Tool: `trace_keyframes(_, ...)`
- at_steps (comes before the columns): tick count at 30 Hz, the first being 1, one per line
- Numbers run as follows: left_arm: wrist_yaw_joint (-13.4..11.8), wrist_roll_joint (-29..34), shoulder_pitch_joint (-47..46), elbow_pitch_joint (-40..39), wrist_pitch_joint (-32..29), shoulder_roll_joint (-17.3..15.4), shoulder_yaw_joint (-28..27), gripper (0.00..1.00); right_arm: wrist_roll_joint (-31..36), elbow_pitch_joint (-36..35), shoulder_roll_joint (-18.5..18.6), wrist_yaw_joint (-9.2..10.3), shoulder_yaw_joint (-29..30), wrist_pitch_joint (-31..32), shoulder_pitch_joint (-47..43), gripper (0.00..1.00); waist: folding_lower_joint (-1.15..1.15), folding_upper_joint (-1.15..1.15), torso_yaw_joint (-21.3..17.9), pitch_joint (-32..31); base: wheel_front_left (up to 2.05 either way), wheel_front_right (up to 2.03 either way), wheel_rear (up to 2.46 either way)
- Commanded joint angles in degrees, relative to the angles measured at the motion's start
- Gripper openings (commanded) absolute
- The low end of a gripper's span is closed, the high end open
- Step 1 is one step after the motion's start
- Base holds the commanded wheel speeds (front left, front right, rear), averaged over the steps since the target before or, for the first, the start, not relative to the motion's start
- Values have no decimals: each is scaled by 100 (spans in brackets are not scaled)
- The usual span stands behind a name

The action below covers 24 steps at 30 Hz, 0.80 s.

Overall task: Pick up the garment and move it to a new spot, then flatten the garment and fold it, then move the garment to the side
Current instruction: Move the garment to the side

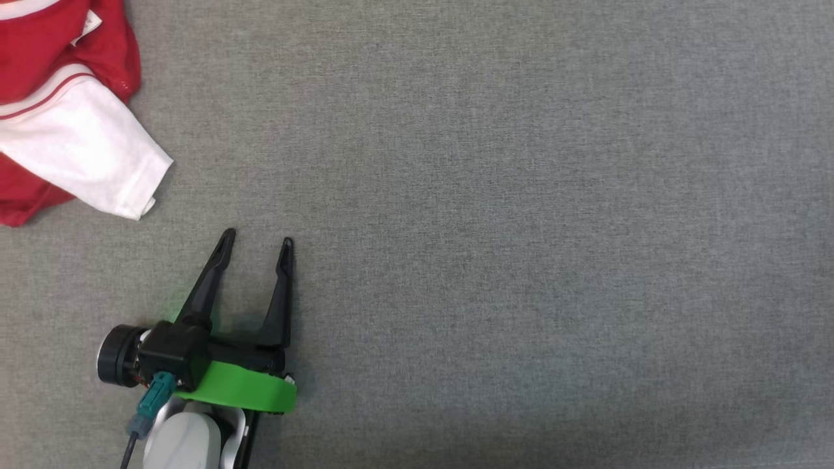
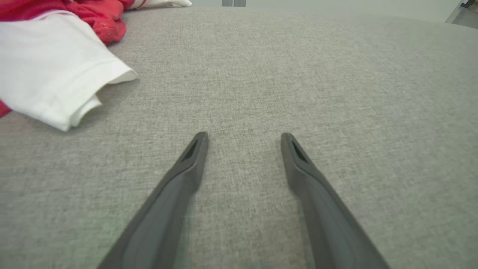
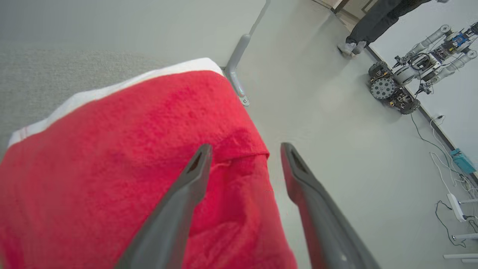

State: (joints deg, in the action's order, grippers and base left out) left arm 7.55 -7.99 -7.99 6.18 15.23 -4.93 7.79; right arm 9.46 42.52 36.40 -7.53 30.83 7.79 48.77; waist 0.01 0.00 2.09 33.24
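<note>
Left gripper (image 1: 257,238) jaws wide apart (pale forearm (image 1: 182,443) behind), right gripper (image 3: 245,146) jaws parted too

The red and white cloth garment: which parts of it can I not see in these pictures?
Head view: the red and white cloth garment is cut off by the top and left edges.
Left wrist view: the same edges cut it.
Right wrist view: the right gripper covers part; the bottom edge cuts more.

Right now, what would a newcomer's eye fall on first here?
The red and white garment lies bunched at the head view's upper left on the grey surface. Below it, the left claw sits open, green collar behind. The right claw hovers open over the red cloth.
</note>
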Motion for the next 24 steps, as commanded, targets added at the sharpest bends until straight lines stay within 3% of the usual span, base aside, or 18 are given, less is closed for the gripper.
trace_keyframes(1, -15, -50, -26, 107, -17, 5, -29, 100, 269, -4, -6, 9, 43, -221, 28, 100, -1, 0, 40, -94, 0, 0, 0)
trace_keyframes(7, -14, -147, 129, 168, -10, 129, -44, 100, 751, -82, -290, 9, -31, -1401, -92, 100, -1, 0, 29, -687, 0, 0, 0)
trace_keyframes(11, -14, -255, 362, 256, -10, 174, -121, 100, 596, -127, -652, 9, -190, -2092, -529, 100, -1, 0, 55, -1353, 0, 0, 0)
trace_keyframes(14, -25, -305, 585, 280, -10, 193, -171, 100, 430, -374, -996, 9, -362, -2267, -1029, 100, -1, 0, 74, -1833, 0, 0, 0)
trace_keyframes(24, -259, -464, 1423, 263, -10, 198, -293, 100, -22, -2840, -2580, 9, -1141, -2298, -3797, 100, -1, 0, 9, -3223, 0, 0, 0)
